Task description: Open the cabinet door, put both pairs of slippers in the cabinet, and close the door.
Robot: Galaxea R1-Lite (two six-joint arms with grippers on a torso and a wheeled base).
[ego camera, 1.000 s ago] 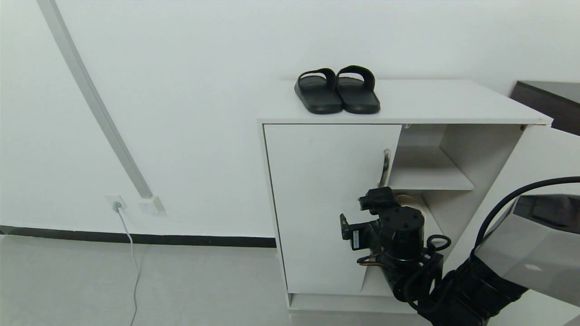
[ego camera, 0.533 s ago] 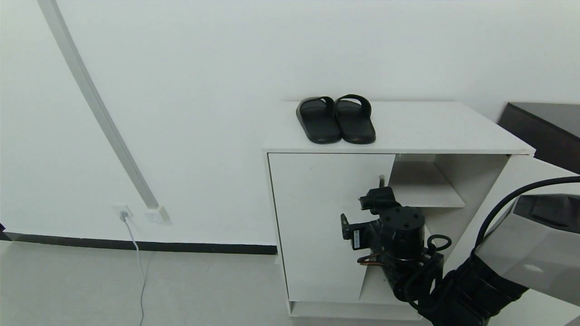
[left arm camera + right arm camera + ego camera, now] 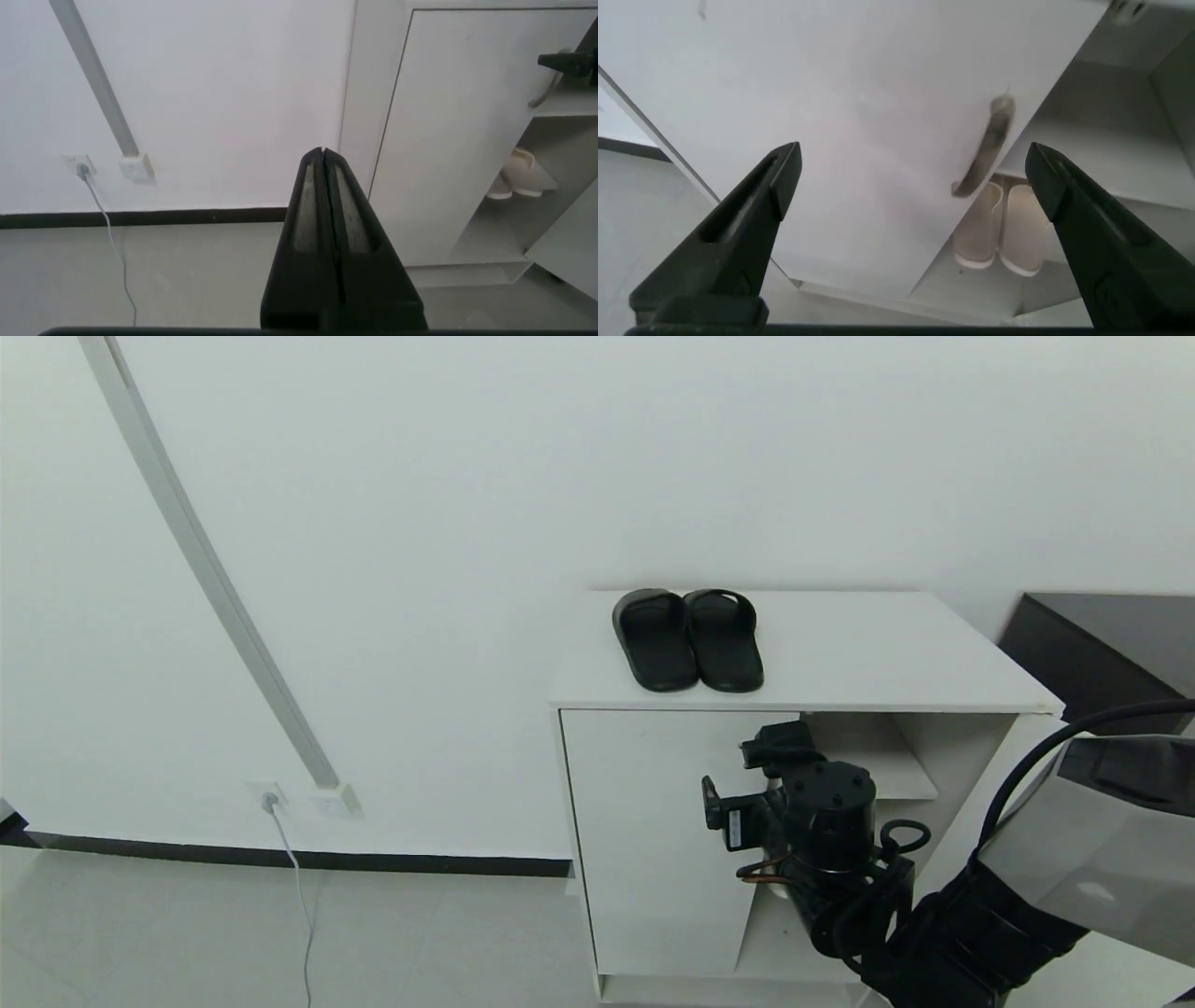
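Right of frame centre, black slippers [image 3: 688,640] rest atop the cabinet [image 3: 859,663]; my right fingers [image 3: 738,238], spread wide, should pinch both inner edges together; left fingers [image 3: 313,205] closed.

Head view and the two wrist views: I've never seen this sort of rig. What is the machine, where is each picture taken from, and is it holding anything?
It is a two-armed robot on wheels. The wide picture comes from a camera on its head, looking at a white cabinet with a pair of black slippers on top; the dark limb in front is its right arm. The other two pictures come from cameras on the wrists. The left gripper is shut and empty. The right gripper is open, facing the closed door's handle, holding nothing. A pair of light slippers sits on a shelf inside.
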